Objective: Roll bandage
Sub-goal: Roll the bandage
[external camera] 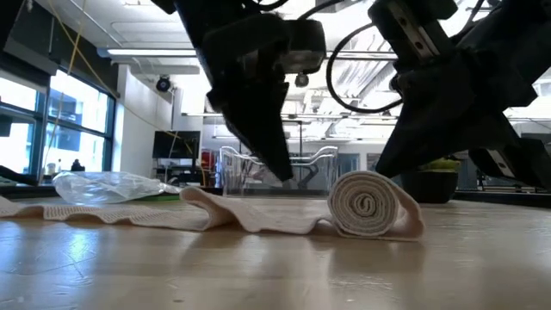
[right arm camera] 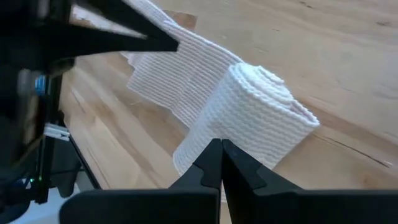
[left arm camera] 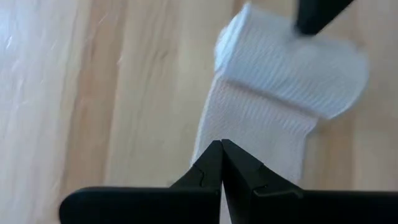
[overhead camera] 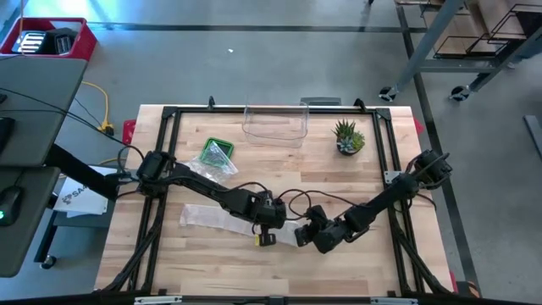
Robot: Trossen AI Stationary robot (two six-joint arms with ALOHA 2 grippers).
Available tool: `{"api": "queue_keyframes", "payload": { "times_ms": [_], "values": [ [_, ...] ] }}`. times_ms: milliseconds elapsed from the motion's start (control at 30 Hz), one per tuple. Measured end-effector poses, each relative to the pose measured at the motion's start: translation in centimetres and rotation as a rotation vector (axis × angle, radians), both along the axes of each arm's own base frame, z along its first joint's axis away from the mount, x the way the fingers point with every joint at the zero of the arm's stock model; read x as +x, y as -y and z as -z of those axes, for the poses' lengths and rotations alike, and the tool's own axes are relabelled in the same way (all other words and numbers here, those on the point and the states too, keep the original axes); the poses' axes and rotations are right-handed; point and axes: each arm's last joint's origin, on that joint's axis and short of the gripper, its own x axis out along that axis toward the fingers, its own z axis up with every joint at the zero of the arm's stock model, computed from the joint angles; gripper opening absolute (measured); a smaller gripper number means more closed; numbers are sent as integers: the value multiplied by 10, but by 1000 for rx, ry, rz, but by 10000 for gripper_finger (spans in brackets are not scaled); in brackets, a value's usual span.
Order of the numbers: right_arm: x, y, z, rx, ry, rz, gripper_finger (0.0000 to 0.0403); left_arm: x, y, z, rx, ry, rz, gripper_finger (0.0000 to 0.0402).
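Observation:
A white woven bandage lies on the wooden table. One end is wound into a roll (external camera: 370, 205) (right arm camera: 255, 118) (left arm camera: 292, 62), and the flat strip (overhead camera: 212, 217) (external camera: 129, 211) trails from it toward the table's left. My left gripper (left arm camera: 222, 149) (overhead camera: 273, 222) is shut and slants down over the strip beside the roll. My right gripper (right arm camera: 222, 149) (overhead camera: 306, 230) is shut at the roll's other side, away from the strip. My left gripper hovers at the strip (left arm camera: 249, 124) with its shut fingertips (external camera: 284, 176); I cannot tell whether they touch it. My right gripper sets its shut fingertips (left arm camera: 311, 18) against the roll's curved side (right arm camera: 214, 134), slanting down from the table's right. The roll lies on its side on the table.
A clear plastic box (overhead camera: 275, 123) stands at the far edge, with a small potted plant (overhead camera: 349, 137) to its right. A green tray with a clear bag (overhead camera: 216, 157) lies beyond the left part of the bandage. Bare wood stretches along the near edge.

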Motion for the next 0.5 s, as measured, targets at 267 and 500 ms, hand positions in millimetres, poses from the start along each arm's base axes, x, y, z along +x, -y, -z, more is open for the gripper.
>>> {"api": "queue_keyframes", "payload": {
  "times_ms": [267,500],
  "values": [
    [-1,1,-16,-21,41,-52,0,-3,5,-1,-46,-3,37,0],
    [6,7,-16,-5,63,-47,0,-13,15,15,-79,-2,6,0]
  ]
}}
